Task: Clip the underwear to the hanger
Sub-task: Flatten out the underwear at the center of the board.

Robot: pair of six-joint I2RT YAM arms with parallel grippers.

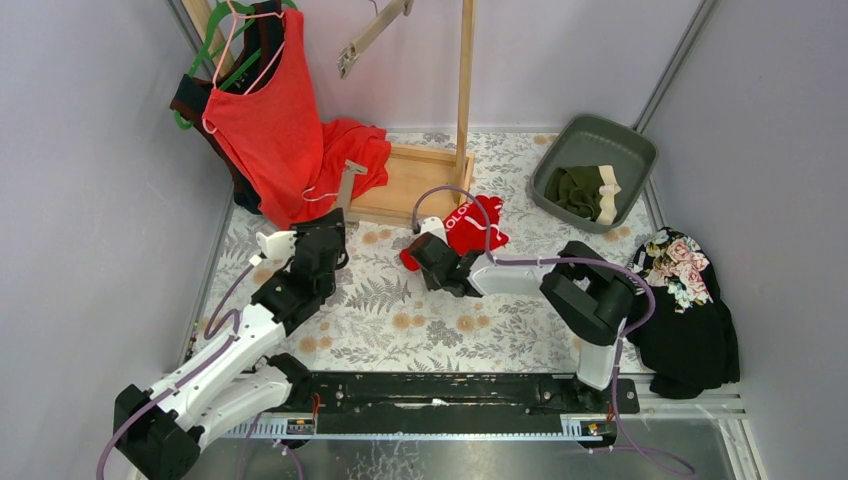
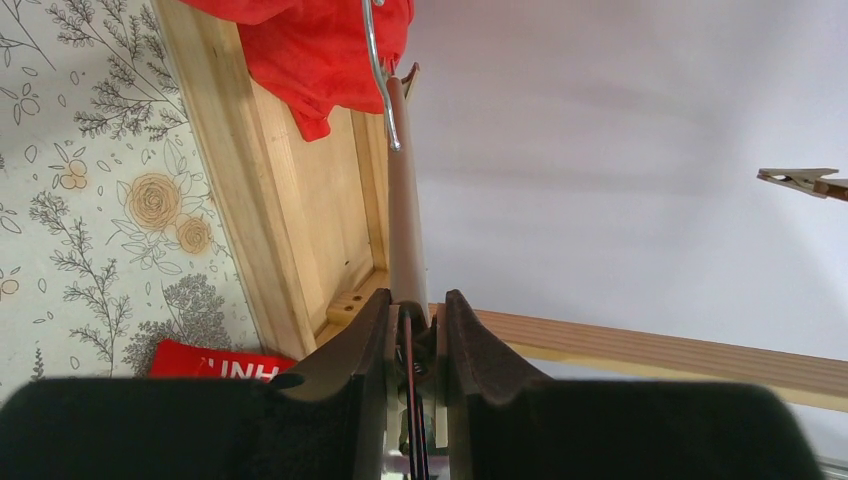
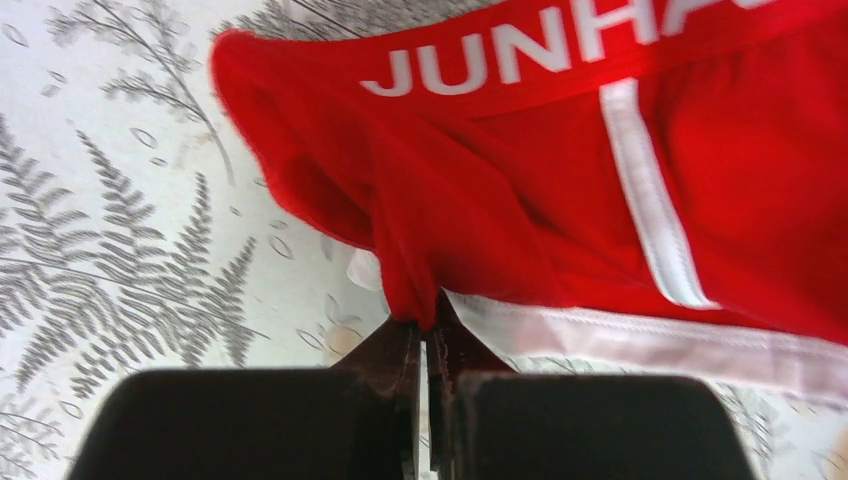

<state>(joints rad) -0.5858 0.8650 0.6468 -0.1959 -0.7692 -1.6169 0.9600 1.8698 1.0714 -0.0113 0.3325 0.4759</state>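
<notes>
Red underwear (image 1: 478,222) with a lettered waistband lies crumpled on the floral table in front of the wooden rack base. My right gripper (image 1: 430,252) is at its near left edge. In the right wrist view, the right gripper (image 3: 427,318) is shut on a fold of the red underwear (image 3: 600,170). My left gripper (image 2: 415,305) is shut on the end clip of a grey hanger (image 2: 405,200), whose bar runs away to a metal hook. From above, the left gripper (image 1: 342,210) holds the hanger (image 1: 350,182) by the red tank top. Olive green underwear (image 1: 585,190) lies in the bin.
A grey bin (image 1: 630,145) sits at the back right. A wooden rack base (image 1: 420,170) with an upright post (image 1: 465,90) stands at the back. A red tank top (image 1: 265,120) hangs at the left, a second clip hanger (image 1: 372,38) hangs higher up, and a black floral cloth (image 1: 685,300) lies at the right.
</notes>
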